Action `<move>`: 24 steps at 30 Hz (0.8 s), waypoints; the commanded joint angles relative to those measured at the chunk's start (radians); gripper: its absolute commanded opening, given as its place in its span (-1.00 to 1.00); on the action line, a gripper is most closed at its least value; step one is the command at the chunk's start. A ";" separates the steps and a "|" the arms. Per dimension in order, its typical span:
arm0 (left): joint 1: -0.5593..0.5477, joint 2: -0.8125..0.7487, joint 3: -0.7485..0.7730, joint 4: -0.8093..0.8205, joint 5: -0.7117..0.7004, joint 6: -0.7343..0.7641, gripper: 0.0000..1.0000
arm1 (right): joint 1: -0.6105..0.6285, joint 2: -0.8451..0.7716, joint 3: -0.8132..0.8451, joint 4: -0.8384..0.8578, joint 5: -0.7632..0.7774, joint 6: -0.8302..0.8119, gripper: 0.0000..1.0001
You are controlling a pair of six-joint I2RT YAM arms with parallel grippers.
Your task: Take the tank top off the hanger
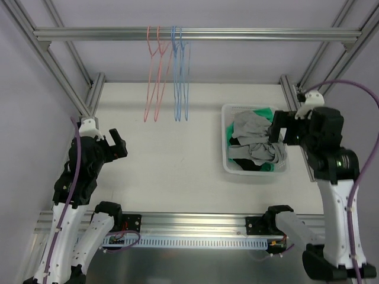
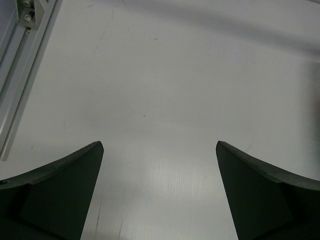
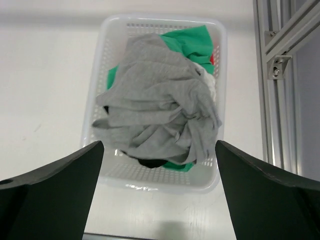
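1. My right tool [image 3: 159,145] is spread wide with nothing between the fingers. It hangs above the near end of the basket [image 3: 160,20], looking down into it.
2. The opening line of this tool runs across the basket's short side.
3. The grey tank top [image 3: 160,100] lies straight under and slightly ahead of the tool, crumpled on top of the heap in the basket. Its bulk runs along the basket's long axis, away from me.
4. A green garment [image 3: 190,40] pokes out beneath it at the far end of the basket, and something dark shows at the near end.
5. My left tool [image 2: 160,145] is also spread and empty, over bare table [image 1: 177,165] well to the left of the basket. The right arm is clearly the nearer one.
6. The pink hangers [image 1: 155,77] and blue hangers [image 1: 180,77] hang on the rail [image 1: 237,34], beyond and left of the basket. All look bare.
7. My read: the top is off the hanger and binned. If anything is left, it's lifting the right arm straight up clear of the basket, with no regrasp needed.
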 commanded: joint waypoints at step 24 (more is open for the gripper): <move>0.082 -0.068 -0.052 -0.029 0.133 0.044 0.97 | 0.047 -0.490 -0.239 -0.164 0.097 0.015 0.99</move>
